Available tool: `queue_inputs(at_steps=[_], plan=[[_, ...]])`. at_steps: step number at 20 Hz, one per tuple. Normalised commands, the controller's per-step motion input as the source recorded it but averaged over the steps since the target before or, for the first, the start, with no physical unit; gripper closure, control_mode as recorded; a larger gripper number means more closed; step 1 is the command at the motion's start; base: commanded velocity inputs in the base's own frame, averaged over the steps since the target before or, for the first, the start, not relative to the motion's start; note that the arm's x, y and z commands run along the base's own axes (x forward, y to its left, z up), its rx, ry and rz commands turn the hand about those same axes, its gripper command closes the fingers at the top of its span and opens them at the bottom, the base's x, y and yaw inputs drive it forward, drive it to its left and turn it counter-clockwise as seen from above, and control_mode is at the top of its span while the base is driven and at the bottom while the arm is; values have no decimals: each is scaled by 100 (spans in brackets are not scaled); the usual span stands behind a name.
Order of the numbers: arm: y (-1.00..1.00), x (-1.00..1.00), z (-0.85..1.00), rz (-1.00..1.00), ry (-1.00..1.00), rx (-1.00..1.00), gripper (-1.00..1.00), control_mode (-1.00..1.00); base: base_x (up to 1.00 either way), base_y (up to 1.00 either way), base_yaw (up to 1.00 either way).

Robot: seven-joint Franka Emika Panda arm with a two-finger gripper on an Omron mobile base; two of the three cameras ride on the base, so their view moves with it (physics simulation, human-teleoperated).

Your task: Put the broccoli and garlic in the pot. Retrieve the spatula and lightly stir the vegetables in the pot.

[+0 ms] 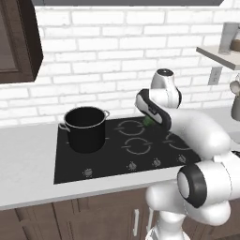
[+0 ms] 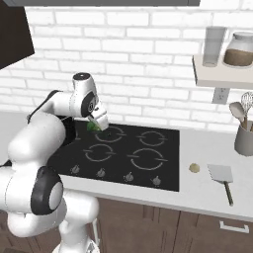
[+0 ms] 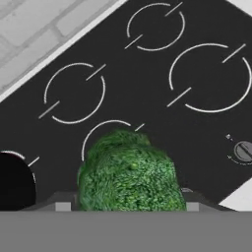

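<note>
The broccoli (image 3: pixel 130 174) is being clamped between the gripper's (image 3: pixel 129 206) fingers above the cooktop (image 1: pixel 117 157), lifted for carrying left to the pot (image 1: pixel 85 129).

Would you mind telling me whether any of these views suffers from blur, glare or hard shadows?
Left base view: sharp and evenly lit, with only a soft shadow beside the pot. Right base view: equally flat, no glare. Hand view: the broccoli looks soft and fuzzy.
</note>
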Motion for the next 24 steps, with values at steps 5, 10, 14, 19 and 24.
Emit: queue_inputs(at_steps=[5,10,14,19,24], plan=[[100,51,5,17,0,-12,100,-100,0,0,0],[85,43,22,14,0,-6,100,-100,0,0,0],[73,36,15,14,0,0,100,-100,0,0,0],[61,33,1,15,0,0,100,-100,0,0,0],[54,55,-4,13,0,0,100,-100,0,0,0]])
